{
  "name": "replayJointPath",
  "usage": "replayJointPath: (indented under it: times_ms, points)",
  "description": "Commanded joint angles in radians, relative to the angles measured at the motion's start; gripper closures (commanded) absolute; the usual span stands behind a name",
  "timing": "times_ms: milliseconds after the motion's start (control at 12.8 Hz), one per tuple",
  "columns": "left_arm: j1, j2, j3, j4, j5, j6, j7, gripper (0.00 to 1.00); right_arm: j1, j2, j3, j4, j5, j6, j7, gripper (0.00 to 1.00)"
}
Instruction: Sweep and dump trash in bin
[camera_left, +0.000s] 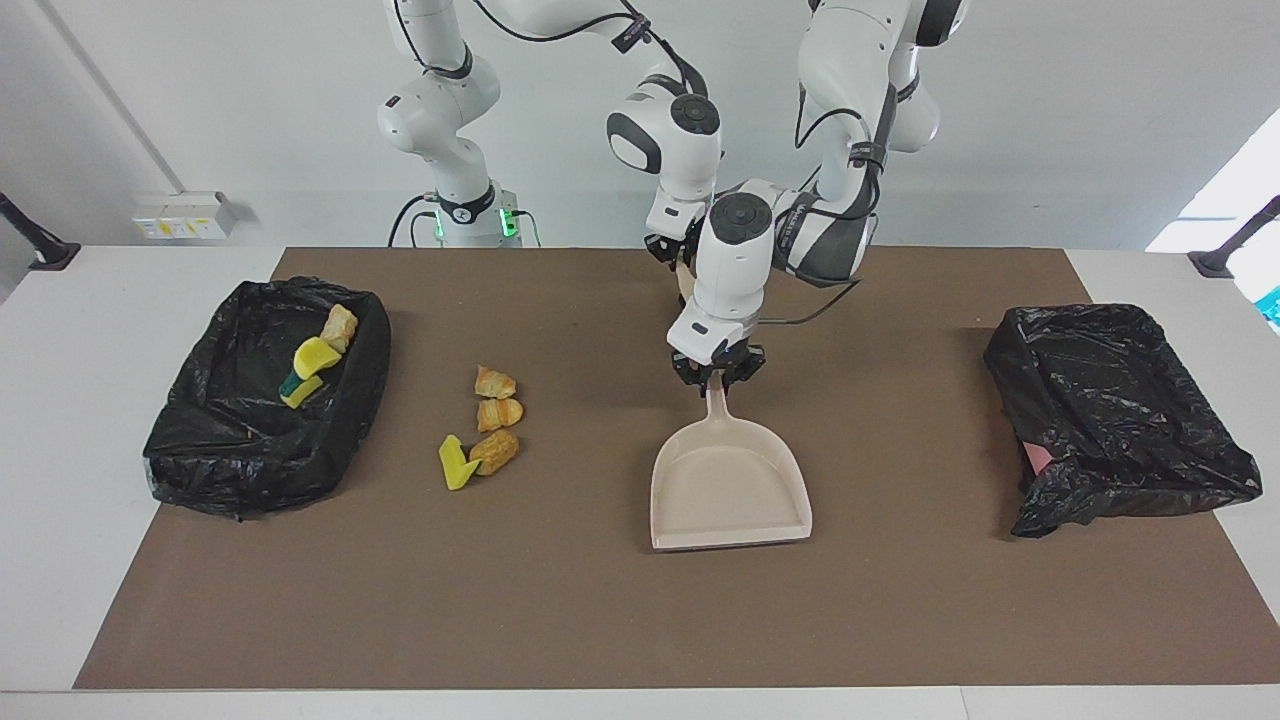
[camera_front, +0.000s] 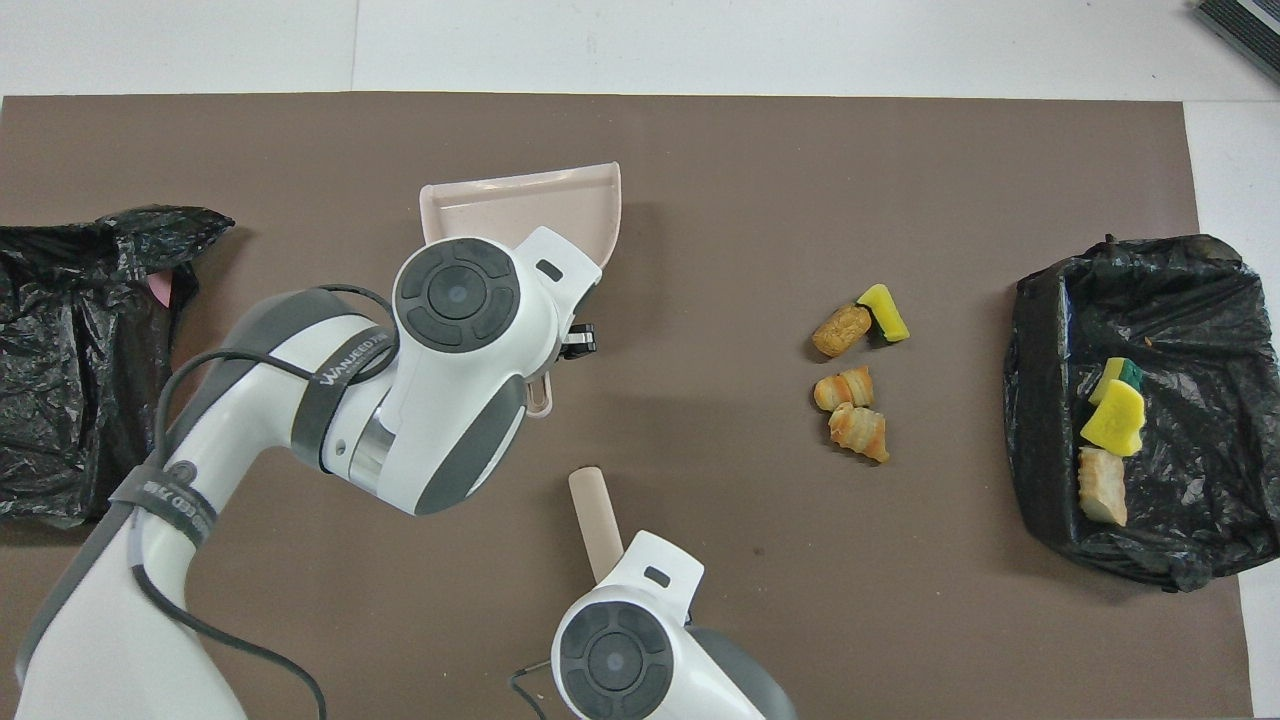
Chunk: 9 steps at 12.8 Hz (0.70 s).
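Three golden-brown bread lumps (camera_left: 497, 414) (camera_front: 845, 388) and a yellow sponge scrap (camera_left: 455, 463) (camera_front: 885, 312) lie together on the brown mat. Two sponge scraps (camera_left: 317, 357) (camera_front: 1113, 420) and a bread lump (camera_left: 340, 325) lie in the black-lined bin (camera_left: 200, 440) (camera_front: 1190, 300) at the right arm's end. My left gripper (camera_left: 716, 378) (camera_front: 560, 345) is shut on the handle of the empty beige dustpan (camera_left: 728, 480) (camera_front: 520, 210), which is held up above the mat mid-table. My right gripper (camera_left: 672, 252) holds the beige brush handle (camera_front: 590, 515) up, nearer the robots than the dustpan. The bristles are hidden.
A second black-lined bin (camera_left: 1110, 420) (camera_front: 80, 350) stands at the left arm's end of the mat. Bare mat lies between the dustpan and the loose trash, and farther from the robots than both.
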Motion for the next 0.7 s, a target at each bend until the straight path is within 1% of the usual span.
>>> replayJointPath:
  times_ms: [0,156,312,469,625]
  points:
    - [0.003,-0.070,0.049,0.013,0.020,-0.056,0.050,1.00,-0.116,-0.122,0.003,-0.014,0.013,-0.122,-0.046,1.00]
    - [0.049,-0.109,0.052,0.015,0.020,-0.125,0.187,1.00,-0.211,-0.155,0.002,-0.012,-0.004,-0.155,-0.046,1.00]
    - [0.076,-0.141,0.054,0.015,0.020,-0.190,0.331,1.00,-0.314,-0.144,0.002,0.008,-0.048,-0.155,-0.078,1.00]
    - [0.107,-0.155,0.054,0.016,0.022,-0.248,0.566,1.00,-0.431,-0.120,0.002,0.019,-0.099,-0.156,-0.192,1.00]
    - [0.121,-0.158,0.055,0.012,0.022,-0.279,0.711,1.00,-0.547,-0.092,0.003,0.029,-0.220,-0.155,-0.343,1.00]
